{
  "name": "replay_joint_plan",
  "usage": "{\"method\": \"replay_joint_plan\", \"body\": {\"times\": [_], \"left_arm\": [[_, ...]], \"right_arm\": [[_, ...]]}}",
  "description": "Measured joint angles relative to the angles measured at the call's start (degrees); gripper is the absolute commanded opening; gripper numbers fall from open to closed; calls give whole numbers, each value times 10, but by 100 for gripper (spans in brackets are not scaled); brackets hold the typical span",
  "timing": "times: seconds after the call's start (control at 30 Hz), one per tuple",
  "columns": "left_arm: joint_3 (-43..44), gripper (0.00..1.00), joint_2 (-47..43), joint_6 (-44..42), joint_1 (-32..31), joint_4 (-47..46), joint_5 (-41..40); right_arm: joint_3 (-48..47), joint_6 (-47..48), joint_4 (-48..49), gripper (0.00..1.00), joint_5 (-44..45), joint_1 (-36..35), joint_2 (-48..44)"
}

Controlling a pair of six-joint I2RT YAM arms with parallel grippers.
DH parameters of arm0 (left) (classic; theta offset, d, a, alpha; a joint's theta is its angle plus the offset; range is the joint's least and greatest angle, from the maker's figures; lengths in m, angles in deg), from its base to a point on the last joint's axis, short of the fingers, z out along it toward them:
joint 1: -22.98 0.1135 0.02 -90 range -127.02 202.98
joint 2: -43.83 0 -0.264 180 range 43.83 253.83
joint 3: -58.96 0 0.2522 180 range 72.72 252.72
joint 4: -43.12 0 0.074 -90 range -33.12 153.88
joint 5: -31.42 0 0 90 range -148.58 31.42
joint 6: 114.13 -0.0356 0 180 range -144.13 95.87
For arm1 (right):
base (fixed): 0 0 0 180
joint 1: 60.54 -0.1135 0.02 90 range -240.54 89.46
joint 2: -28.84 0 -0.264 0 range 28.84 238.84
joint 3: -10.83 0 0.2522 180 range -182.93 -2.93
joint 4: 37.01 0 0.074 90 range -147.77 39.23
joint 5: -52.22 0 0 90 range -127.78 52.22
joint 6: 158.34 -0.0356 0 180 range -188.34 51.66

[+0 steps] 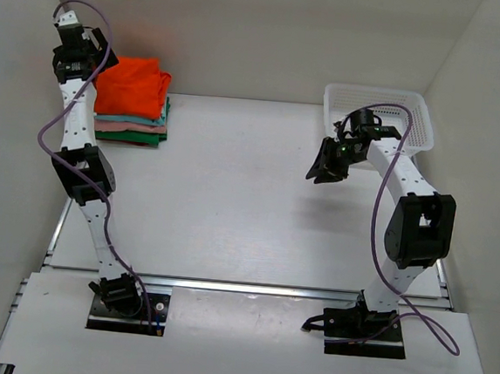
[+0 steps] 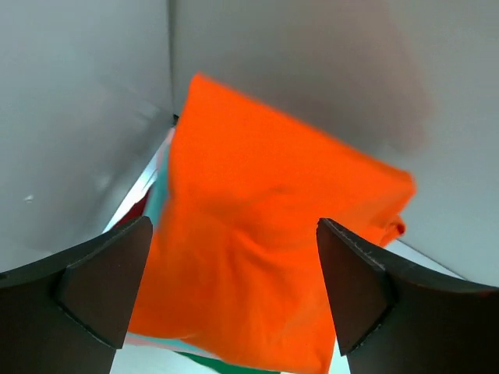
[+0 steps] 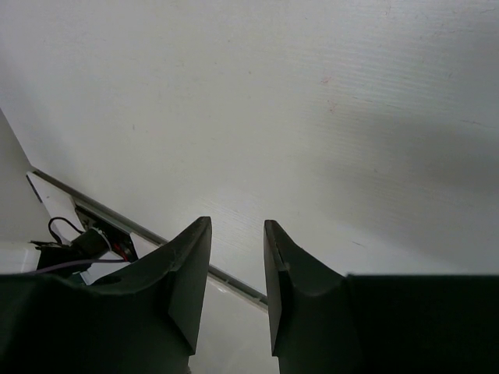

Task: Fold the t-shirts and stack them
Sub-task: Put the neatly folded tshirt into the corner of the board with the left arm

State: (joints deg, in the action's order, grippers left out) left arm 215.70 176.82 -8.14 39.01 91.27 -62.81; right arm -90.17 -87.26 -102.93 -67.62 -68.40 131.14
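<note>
Left gripper [image 2: 234, 227] spread wide above the orange-red t-shirt [image 2: 257, 249], gripping nothing.
Only the left wrist view shows the parted fingers, with the shirt filling the centre between them and teal and green edges at the bottom. The top view sets the shirt upper left, crowning the folded stack [image 1: 132, 130] just right of that gripper. Right gripper [image 3: 238, 226], narrowly parted and empty, hangs over bare table [image 1: 232, 194] near the mesh basket [image 1: 418, 123].

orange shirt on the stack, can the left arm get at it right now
Probably yes: the left gripper hangs open close to the orange shirt, which lies on top of the stack with nothing covering it.
</note>
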Motion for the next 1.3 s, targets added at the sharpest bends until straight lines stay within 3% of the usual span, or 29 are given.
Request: {"method": "replay_joint_plan", "body": {"times": [0.27, 0.4, 0.53, 0.73, 0.97, 1.3], "left_arm": [[-107, 98, -86, 39, 2, -32, 41], [-254, 99, -203, 82, -24, -52, 101], [-424, 98, -324, 144, -65, -93, 193], [-602, 99, -432, 205, -123, -85, 273], [-614, 98, -506, 206, -138, -40, 263], [-694, 98, -670, 192, -141, -22, 256]], "right_arm": [[13, -4, 15, 31, -7, 1, -4], [64, -3, 23, 30, -13, 15, -44], [155, -3, 23, 31, -17, 54, -145], [238, -6, 44, 33, -37, 122, -273], [337, -33, 122, 33, -69, 144, -343], [367, -47, 169, 33, -92, 123, -369]]}}
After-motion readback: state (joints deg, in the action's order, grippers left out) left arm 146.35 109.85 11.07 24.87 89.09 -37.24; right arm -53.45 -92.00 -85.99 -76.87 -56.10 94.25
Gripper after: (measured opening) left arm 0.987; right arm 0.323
